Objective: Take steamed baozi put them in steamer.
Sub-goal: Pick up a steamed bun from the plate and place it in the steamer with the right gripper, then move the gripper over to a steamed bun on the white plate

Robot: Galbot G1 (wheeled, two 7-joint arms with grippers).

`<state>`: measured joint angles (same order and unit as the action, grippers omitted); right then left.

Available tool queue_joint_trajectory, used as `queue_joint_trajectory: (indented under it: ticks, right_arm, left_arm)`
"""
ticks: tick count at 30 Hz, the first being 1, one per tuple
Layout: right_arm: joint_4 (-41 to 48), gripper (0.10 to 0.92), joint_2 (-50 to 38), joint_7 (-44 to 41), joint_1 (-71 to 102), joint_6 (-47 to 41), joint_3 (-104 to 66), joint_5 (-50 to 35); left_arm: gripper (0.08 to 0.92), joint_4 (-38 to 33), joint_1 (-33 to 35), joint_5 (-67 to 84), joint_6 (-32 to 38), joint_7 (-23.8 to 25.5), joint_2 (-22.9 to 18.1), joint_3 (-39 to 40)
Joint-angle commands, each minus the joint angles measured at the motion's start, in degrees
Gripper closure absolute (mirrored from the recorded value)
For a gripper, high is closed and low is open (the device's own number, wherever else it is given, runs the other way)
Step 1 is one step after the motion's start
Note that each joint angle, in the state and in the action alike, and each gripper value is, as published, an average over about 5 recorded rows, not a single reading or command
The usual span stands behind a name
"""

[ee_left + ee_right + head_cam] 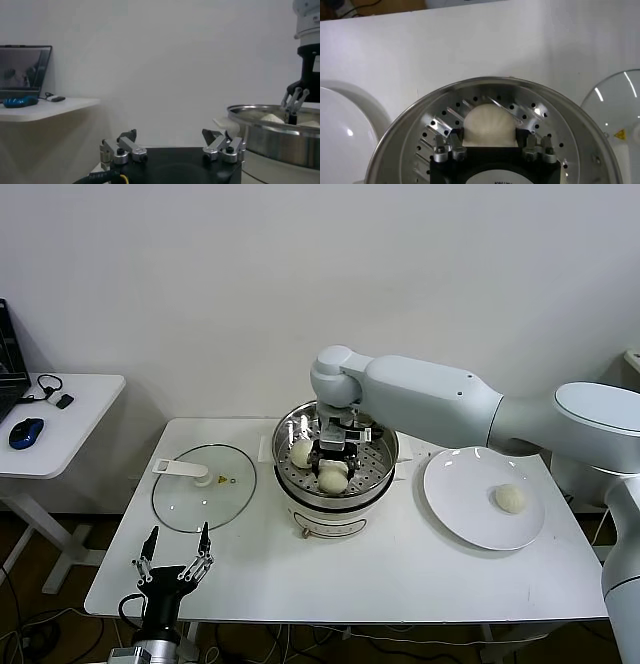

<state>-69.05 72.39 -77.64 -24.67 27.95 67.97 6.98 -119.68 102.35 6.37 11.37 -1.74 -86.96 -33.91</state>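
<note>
The steel steamer sits on its white pot at the table's middle. My right gripper reaches down into it, its fingers closed on the two sides of a cream-white baozi low over the perforated floor. That baozi shows in the head view, and a second baozi lies in the basket to its left. One more baozi lies on the white plate at the right. My left gripper is open and empty at the table's front left edge.
A flat glass lid with a white handle lies left of the steamer. A side table with a blue mouse stands at the far left. The left wrist view shows the steamer's rim to one side.
</note>
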Motion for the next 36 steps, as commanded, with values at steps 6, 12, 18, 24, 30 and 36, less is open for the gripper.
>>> queue_joint_trajectory:
  ticks: [6, 12, 18, 24, 30, 36]
  right_arm:
    - [-0.1, 0.316, -0.3, 0.4, 0.7, 0.3, 0.0, 0.6]
    - [0.3, 0.211, -0.6, 0.5, 0.6, 0.4, -0.2, 0.0]
    - [1.0, 0.203, -1.2, 0.2, -1.1, 0.3, -0.6, -3.5]
    - [2.7, 0.203, -2.2, 0.1, -3.8, -0.6, -1.3, -6.6]
    - [6.2, 0.203, -4.8, -0.1, -7.4, -5.2, -1.4, -12.3]
    - [11.1, 0.203, -11.1, 0.6, -10.4, -16.7, -1.4, -20.2]
  left_arm:
    - [0.177, 0.2, 0.0, 0.0, -0.1, 0.0, 0.0, 0.0]
    - [0.177, 0.3, 0.0, 0.0, -0.1, 0.0, 0.0, 0.0]
    - [0.177, 0.2, 0.0, 0.0, -0.1, -0.1, 0.0, -0.1]
    - [0.177, 0.1, -0.1, -0.1, -0.2, -0.1, 0.0, 0.0]
    - [0.177, 0.1, 0.2, -0.1, 0.1, -0.1, 0.0, 0.1]
    - [0.177, 0.1, 0.1, -0.2, 0.0, 0.0, 0.2, 0.2]
